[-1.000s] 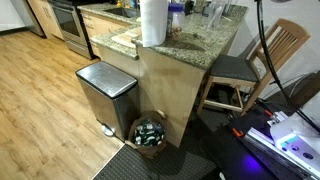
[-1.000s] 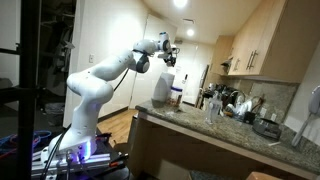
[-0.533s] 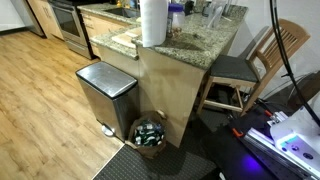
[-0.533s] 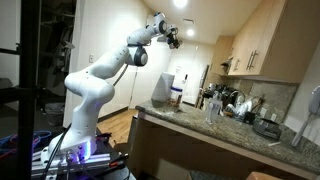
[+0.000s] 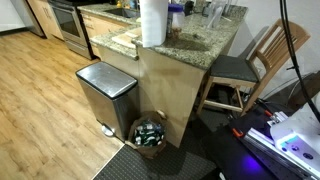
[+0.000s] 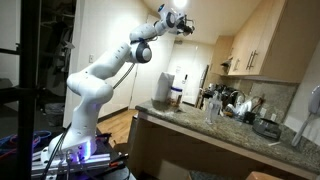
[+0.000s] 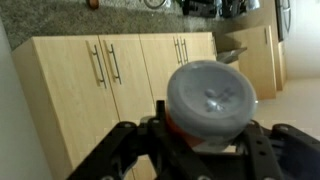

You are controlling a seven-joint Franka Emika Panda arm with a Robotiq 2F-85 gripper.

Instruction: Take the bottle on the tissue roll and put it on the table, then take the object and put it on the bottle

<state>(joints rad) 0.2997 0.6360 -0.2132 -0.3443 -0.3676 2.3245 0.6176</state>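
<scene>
The bottle [image 7: 210, 100] is up in the air, clamped between the two dark fingers of the claw [image 6: 183, 22], well above the roll [image 6: 163, 88] and off toward the wall-cabinet side of it. A second ago the claw hung just above the roll's top; half a second ago it was partway up; now it is higher still, close to the ceiling light, and the white arm [image 6: 100, 75] reaches more steeply upward. The roll [image 5: 153, 22] stands where it stood before, upright on the table [image 5: 205, 45], with nothing on top of it. A black cable to the side of the roll, past the chair [image 5: 262, 55], hangs straighter than it did a second ago.

Any label on the bottle is too blurred to read.

In the wrist view the bottle shows a round grey cap, slightly translucent and dimpled in the middle, with a reddish band just under it. The roll is a tall, thick, plain white paper cylinder. The table has a speckled brown-grey granite top on a light wood panelled base. Just beside the roll stands a small container [image 6: 177, 96] with a dark red lower part. Below the roll, against the base, sits a brushed steel bin [image 5: 105, 92] with rounded corners, and next to it a round basket [image 5: 150, 132]. Behind the bottle, pale wood cupboards [image 7: 110, 70] carry slim metal bar handles.
</scene>
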